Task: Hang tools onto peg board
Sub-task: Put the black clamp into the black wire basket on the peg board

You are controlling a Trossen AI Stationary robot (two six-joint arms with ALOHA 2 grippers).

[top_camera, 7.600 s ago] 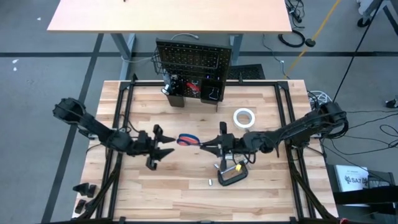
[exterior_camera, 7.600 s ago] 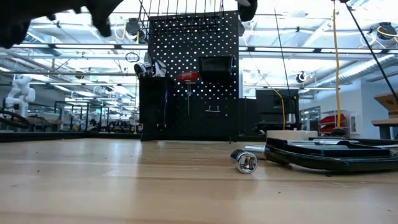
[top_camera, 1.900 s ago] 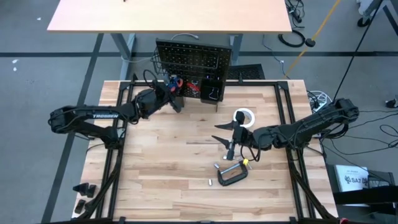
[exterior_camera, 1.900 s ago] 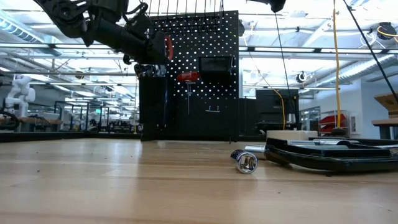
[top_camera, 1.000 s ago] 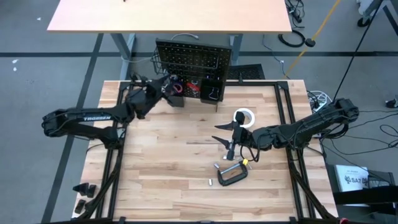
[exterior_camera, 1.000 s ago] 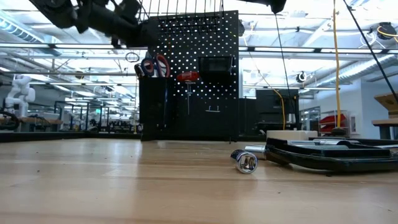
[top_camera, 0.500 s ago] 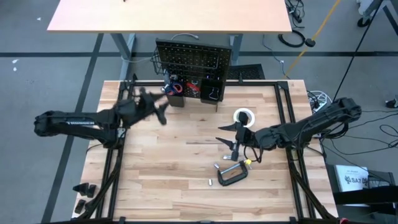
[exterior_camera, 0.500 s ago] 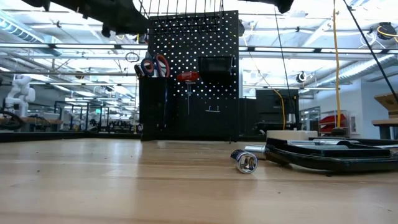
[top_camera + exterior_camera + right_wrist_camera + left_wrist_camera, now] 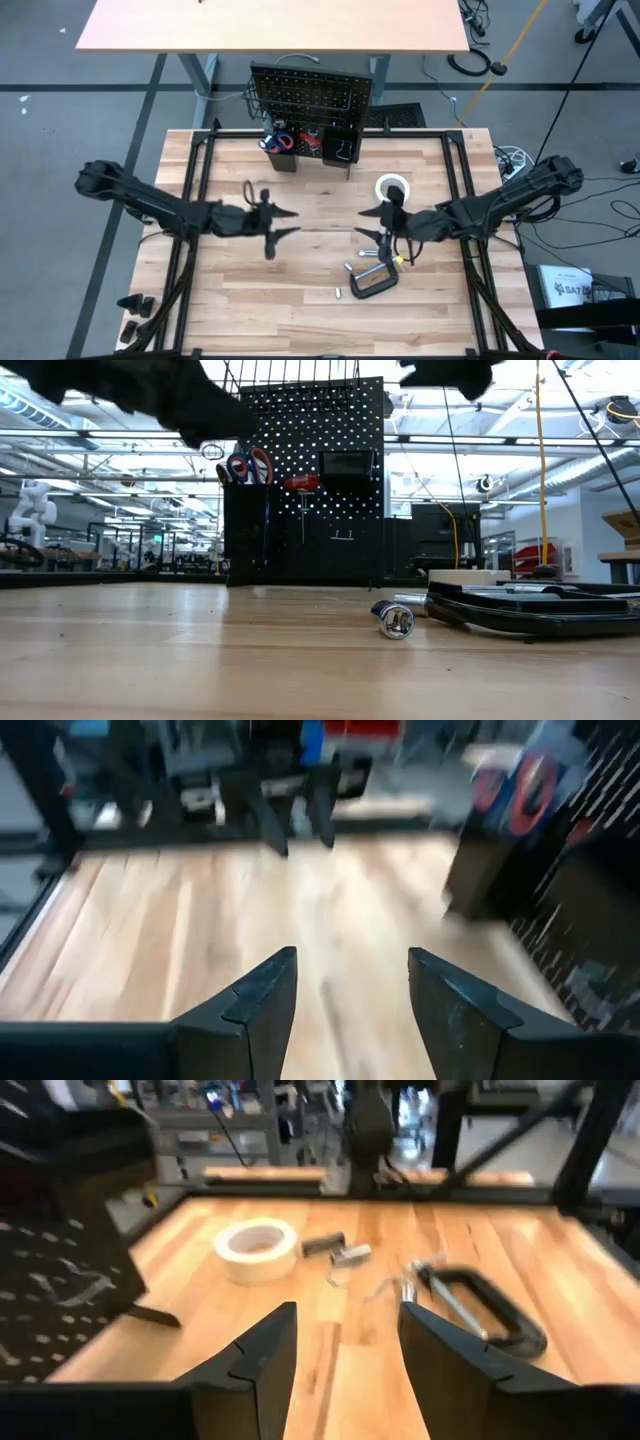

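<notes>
The peg board stands upright at the table's far edge. Red-and-blue-handled scissors stick blades-down in its left bin, and a red screwdriver hangs on the panel. The white tape roll, black C-clamp and silver sockets lie on the table. My left gripper hovers open over the table's middle, pointing right, with nothing between its fingers. My right gripper faces it, open, beside the tape roll and above the C-clamp.
A small silver piece lies near the front edge, left of the C-clamp. A black frame runs along the table's sides. Bare wood lies between the grippers and the peg board.
My left gripper has drawn back from the peg board's left bin toward the table's near edge and middle, and has turned to point right. It stays open. The scissors stay in the bin. My right gripper has shifted only slightly.
</notes>
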